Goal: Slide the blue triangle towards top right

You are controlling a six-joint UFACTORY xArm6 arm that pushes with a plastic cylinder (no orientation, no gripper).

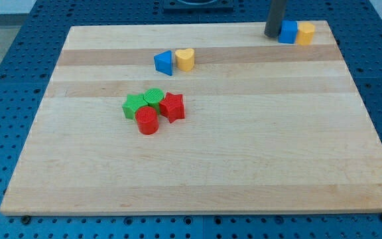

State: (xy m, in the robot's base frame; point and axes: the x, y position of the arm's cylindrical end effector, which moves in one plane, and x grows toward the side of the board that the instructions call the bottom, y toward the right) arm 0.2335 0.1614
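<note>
The blue triangle (164,62) lies on the wooden board (244,153) in the upper middle-left, touching a yellow heart (185,59) on its right. My tip (272,34) is at the view's top right, far from the triangle, right against the left side of a blue block (287,32). A yellow block (305,32) touches that blue block on its right.
A cluster sits left of centre: a green block (133,106), a green round block (154,97), a red star (172,107) and a red cylinder (147,121). The board's top edge runs just behind the top-right blocks.
</note>
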